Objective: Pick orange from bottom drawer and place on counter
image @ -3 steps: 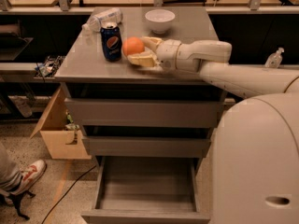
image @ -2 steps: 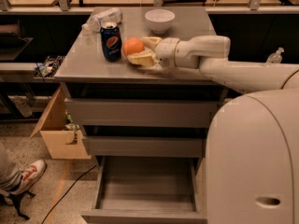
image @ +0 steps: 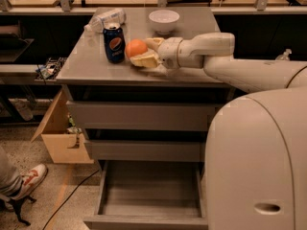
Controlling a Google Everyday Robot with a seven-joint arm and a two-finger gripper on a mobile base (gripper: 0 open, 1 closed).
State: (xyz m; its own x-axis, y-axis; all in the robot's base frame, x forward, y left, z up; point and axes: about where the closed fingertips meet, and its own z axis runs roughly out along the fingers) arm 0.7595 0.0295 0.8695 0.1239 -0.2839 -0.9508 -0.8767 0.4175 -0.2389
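The orange point(image: 135, 47) sits on the grey counter point(image: 96, 67) just right of a Pepsi can. My gripper point(image: 140, 51) reaches in from the right, low over the counter. Its cream fingers point(image: 144, 60) are opening at the orange. The bottom drawer point(image: 144, 221) is pulled out below, and nothing shows inside it. The two shallower drawers above it are closed.
A blue Pepsi can point(image: 114, 43) stands close to the orange on its left. A white bowl point(image: 164, 20) and a crumpled plastic bottle point(image: 104, 19) lie at the counter's back. An open cardboard box point(image: 61, 139) and a person's shoe point(image: 28, 180) are on the floor at left.
The orange and gripper have stayed almost in place on the counter. The forearm behind the gripper has risen slightly.
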